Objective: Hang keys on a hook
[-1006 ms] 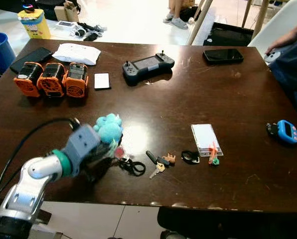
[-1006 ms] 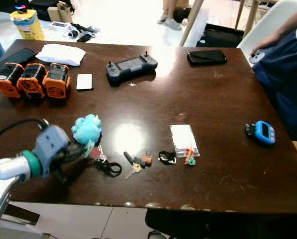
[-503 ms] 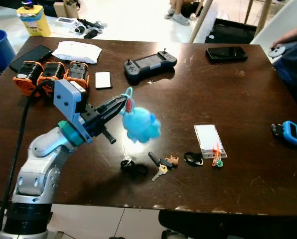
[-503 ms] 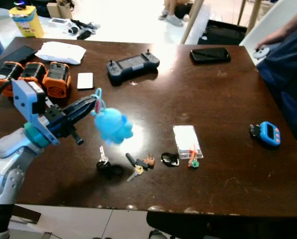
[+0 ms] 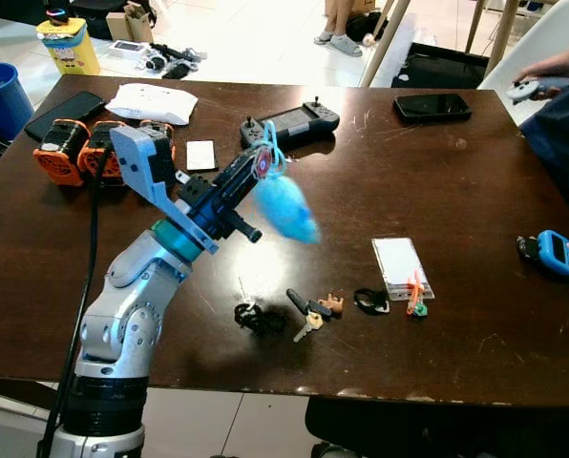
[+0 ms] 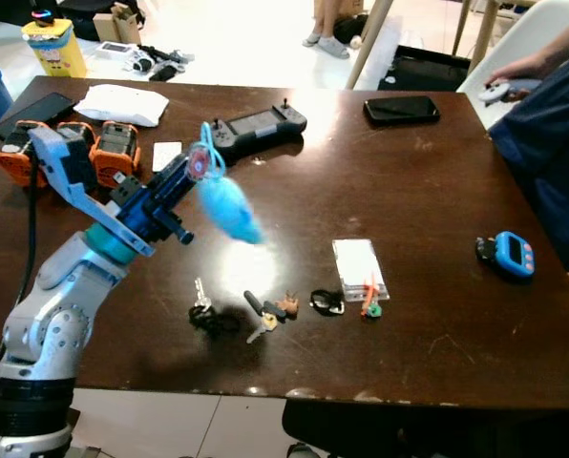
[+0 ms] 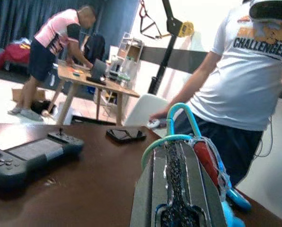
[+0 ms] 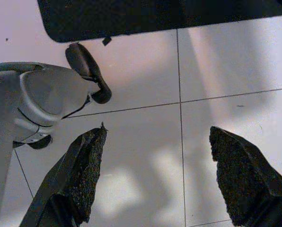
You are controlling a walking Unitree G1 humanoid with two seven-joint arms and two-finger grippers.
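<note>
My left gripper [image 5: 263, 164] is raised over the middle of the dark table [image 5: 456, 181], shut on the cyan loop [image 7: 179, 124] of a blue plush keychain [image 5: 286, 210]. The plush hangs blurred below the fingertips, and a red tag [image 7: 205, 156] lies beside the fingers [image 7: 153, 189]. On the table near the front edge lie a key on a black ring [image 5: 256, 316], a bunch of keys [image 5: 310, 310] and a small black ring [image 5: 366, 301]. My right gripper [image 8: 157, 132] hangs open over the tiled floor, below the table's edge.
A black game controller [image 5: 289, 121], a phone [image 5: 432, 105], three orange battery packs [image 5: 94, 153], a white card [image 5: 200, 155] and a white bag [image 5: 151, 102] lie at the far side. A white pack [image 5: 399, 265] and blue timer [image 5: 552, 253] sit right. A person [image 5: 561, 114] stands at the right edge.
My left arm has risen from the table's front edge and reached forward over the table, lifting the blue plush with it. The key on the black ring stayed on the table.
</note>
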